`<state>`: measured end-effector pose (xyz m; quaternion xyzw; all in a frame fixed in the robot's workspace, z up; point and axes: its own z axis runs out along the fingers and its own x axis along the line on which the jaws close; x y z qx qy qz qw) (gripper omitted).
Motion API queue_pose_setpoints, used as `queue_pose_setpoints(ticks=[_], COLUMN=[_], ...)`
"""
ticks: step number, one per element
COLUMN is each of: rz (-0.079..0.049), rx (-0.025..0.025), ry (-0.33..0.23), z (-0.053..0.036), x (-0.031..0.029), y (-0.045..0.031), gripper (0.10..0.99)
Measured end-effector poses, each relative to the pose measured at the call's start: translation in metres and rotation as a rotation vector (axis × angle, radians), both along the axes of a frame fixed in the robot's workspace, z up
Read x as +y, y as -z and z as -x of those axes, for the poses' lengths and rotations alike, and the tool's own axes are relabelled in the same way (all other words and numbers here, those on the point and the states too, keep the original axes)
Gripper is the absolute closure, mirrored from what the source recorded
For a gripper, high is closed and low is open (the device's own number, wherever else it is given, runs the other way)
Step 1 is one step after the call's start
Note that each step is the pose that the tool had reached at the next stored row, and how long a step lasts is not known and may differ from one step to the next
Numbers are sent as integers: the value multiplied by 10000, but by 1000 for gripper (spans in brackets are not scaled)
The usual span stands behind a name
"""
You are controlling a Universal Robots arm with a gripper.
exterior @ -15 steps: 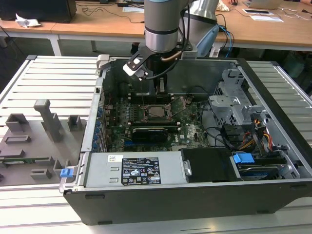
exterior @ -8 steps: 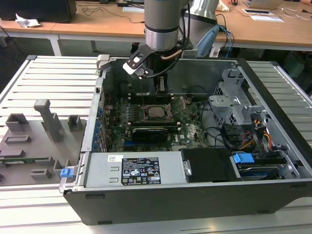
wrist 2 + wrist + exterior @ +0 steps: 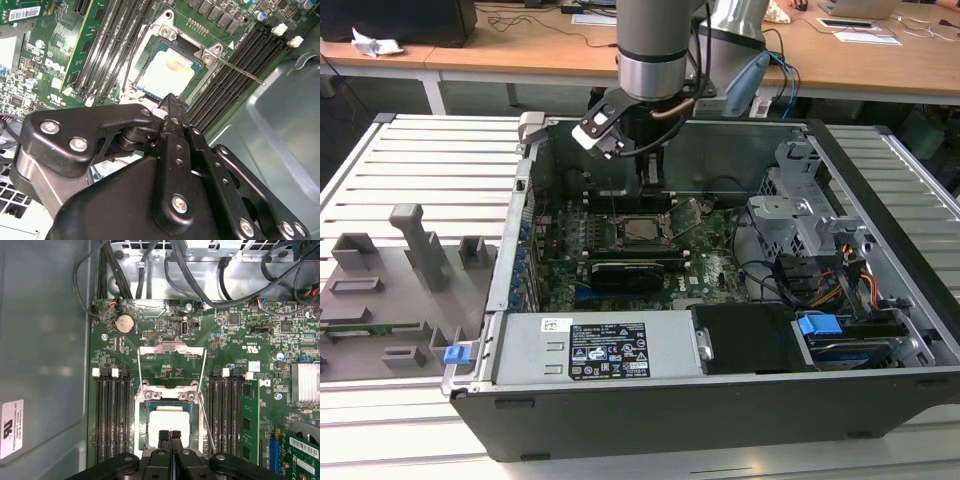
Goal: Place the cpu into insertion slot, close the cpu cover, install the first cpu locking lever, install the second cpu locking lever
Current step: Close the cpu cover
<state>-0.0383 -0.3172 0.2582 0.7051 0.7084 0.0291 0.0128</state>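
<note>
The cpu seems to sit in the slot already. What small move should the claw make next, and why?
Probably move to the cpu cover and tip it down: the cpu lies in the insertion slot, the cover stands open, and the shut claw holds nothing.

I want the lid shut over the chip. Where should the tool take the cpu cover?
Likely the cover by its free bar, opposite the hinge. It stands swung open off the cpu, leaving that thin edge exposed. Come from above, on the side away from the cpu.
</note>
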Motion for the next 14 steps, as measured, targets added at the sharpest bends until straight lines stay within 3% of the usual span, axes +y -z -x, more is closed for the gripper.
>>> queue_pose_setpoints(ticks=[9,14], rz=[-1,-1], rx=[7,6], ry=[0,1], z=[-123,-124], x=[0,6], y=[-13,-117], gripper=[980,980])
